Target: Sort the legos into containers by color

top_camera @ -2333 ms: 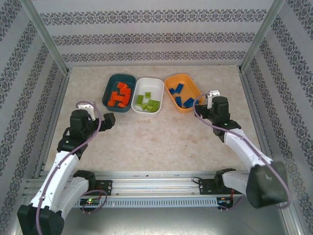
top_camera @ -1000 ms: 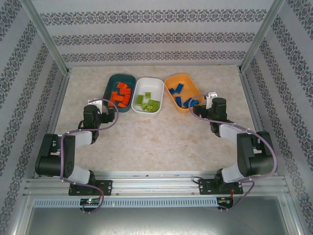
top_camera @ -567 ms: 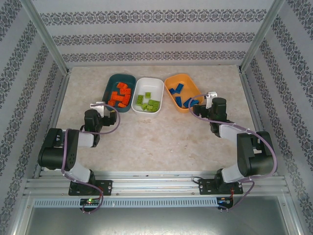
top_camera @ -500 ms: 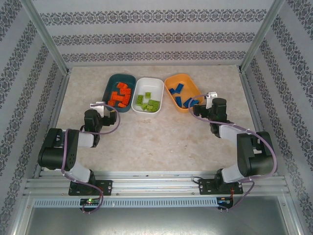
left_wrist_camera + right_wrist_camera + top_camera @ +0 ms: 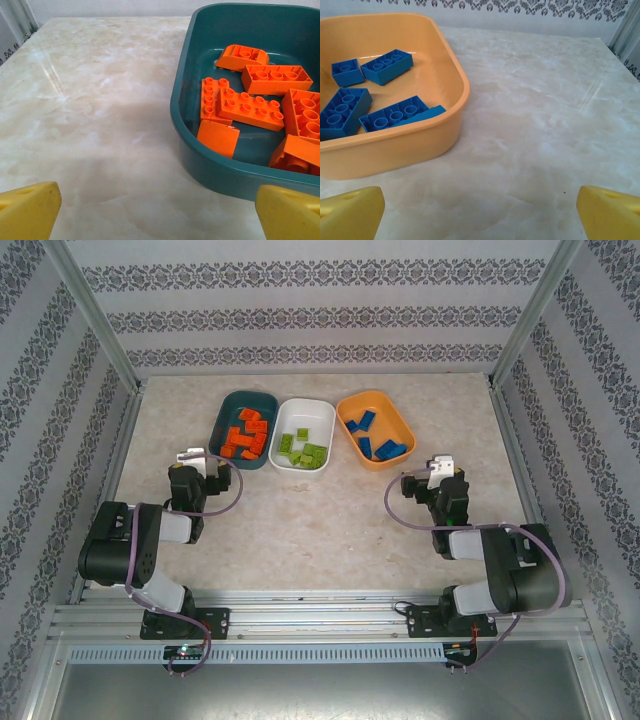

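Toward the table's [image 5: 320,530] far edge, orange bricks [image 5: 247,437] are lying in the teal tray [image 5: 222,420], green bricks [image 5: 305,450] in the white tray [image 5: 315,418], blue bricks [image 5: 385,448] in the orange tray [image 5: 388,410]. The left gripper [image 5: 159,220] and right gripper [image 5: 480,215] are gaping empty; parking clear of rims is looking wisest.

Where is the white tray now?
In the top external view, the white tray sits between the dark teal tray on its left and the orange tray.
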You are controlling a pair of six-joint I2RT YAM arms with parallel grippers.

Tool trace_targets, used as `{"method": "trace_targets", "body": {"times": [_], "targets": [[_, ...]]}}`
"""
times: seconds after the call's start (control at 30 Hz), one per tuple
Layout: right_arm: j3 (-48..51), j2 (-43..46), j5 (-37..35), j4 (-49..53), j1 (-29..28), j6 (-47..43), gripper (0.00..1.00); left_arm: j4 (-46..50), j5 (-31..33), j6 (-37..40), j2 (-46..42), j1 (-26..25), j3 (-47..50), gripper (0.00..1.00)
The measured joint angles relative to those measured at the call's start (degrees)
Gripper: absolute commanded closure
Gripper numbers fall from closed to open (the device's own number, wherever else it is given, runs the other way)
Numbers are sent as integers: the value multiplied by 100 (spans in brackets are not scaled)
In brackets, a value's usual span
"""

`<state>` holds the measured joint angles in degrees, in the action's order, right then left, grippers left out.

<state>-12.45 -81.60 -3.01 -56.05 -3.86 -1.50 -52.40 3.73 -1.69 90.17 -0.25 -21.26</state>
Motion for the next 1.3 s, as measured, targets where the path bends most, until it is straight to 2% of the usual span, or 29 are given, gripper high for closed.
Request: {"method": "trace_targets", "body": {"times": [0.17, 0.33, 0.67, 1.3], "targets": [[199, -535, -2, -994, 0, 0, 2, -9, 20, -2, 0, 0, 0, 0], [136, -590, -17, -1102, 17, 4, 2, -52, 70, -2, 0, 0, 2, 0], [-824, -588, -105, -48, 153, 155, 2, -76, 87, -2, 0, 0, 2, 0], [-859, -590, -105, 407, 188, 177, 2, -79, 90, -2, 0, 0, 2, 0]]}}
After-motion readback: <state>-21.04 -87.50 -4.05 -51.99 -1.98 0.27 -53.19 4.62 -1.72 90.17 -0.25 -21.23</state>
